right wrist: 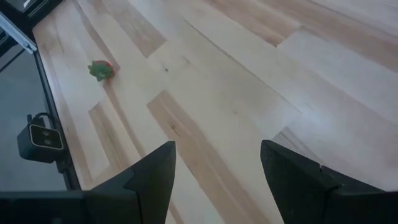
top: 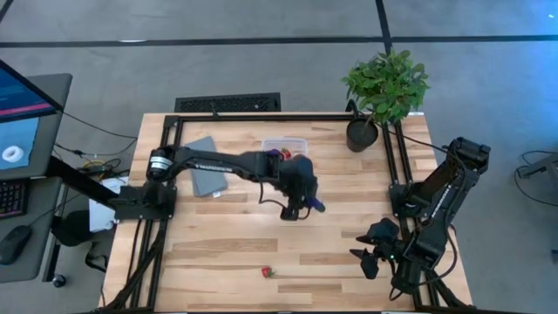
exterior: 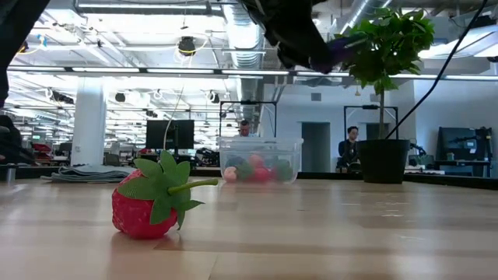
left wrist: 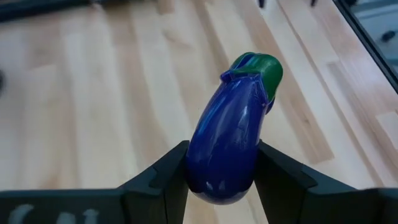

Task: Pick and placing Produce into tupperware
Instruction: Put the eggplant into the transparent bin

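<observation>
My left gripper (top: 301, 208) is shut on a purple eggplant (left wrist: 231, 137) with a green top, held above the table's middle, just near of the clear tupperware (top: 287, 146). The tub stands on the table and holds several red and pale pieces (exterior: 257, 171). One red strawberry (top: 268, 272) lies on the wood near the front edge; it also shows in the low view (exterior: 152, 204) and the right wrist view (right wrist: 101, 69). My right gripper (top: 370, 253) is open and empty at the table's right front. My left gripper pinches the eggplant's rounded bottom end (left wrist: 221, 171) between its two fingers, one on each side. The eggplant sticks out past the fingertips, its green top (left wrist: 264, 70) pointing away from the gripper. It is lifted clear of the table.
A folded grey cloth (top: 207, 174) lies left of the tub. A potted green plant (top: 384, 92) stands at the far right corner. Black frame rails run along the table's left, right and far edges. Bare wood lies between the strawberry and the arms.
</observation>
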`<state>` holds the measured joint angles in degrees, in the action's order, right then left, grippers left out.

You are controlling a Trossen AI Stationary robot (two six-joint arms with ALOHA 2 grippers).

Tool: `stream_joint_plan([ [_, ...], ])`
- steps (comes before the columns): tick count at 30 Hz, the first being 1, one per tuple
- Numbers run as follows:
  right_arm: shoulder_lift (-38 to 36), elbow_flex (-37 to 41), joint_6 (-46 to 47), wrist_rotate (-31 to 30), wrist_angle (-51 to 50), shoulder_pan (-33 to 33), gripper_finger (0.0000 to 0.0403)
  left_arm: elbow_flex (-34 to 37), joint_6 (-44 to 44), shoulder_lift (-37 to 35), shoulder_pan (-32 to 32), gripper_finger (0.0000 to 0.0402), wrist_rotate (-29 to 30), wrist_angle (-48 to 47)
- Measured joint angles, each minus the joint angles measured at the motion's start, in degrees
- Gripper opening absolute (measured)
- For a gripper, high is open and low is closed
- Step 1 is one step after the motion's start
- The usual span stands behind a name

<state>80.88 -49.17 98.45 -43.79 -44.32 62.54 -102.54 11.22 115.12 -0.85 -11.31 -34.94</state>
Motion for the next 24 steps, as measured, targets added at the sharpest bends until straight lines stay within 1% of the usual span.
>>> stream_joint_plan([
  [7, 0.0, 0.0, 1.6, 0.0, -0.3, 0.0, 0.026, 0.0, 1.1, -2.4, 4.4, 0.0148, 0.0, -0.2],
  [14, 0.0, 0.0, 3.4, 0.0, -0.1, 0.0, 0.026, 0.1, 1.7, -2.5, 8.5, 0.0148, -1.0, -0.3],
  [20, 0.0, 0.0, 4.6, 0.0, -0.1, 0.0, 0.026, 1.5, 2.7, -2.5, 12.6, 0.0148, -1.9, -0.1],
  [24, 0.0, 0.0, 5.1, 0.0, -0.2, 0.0, 0.026, 4.0, 2.8, -2.5, 15.3, 0.0148, -2.4, -0.2],
])
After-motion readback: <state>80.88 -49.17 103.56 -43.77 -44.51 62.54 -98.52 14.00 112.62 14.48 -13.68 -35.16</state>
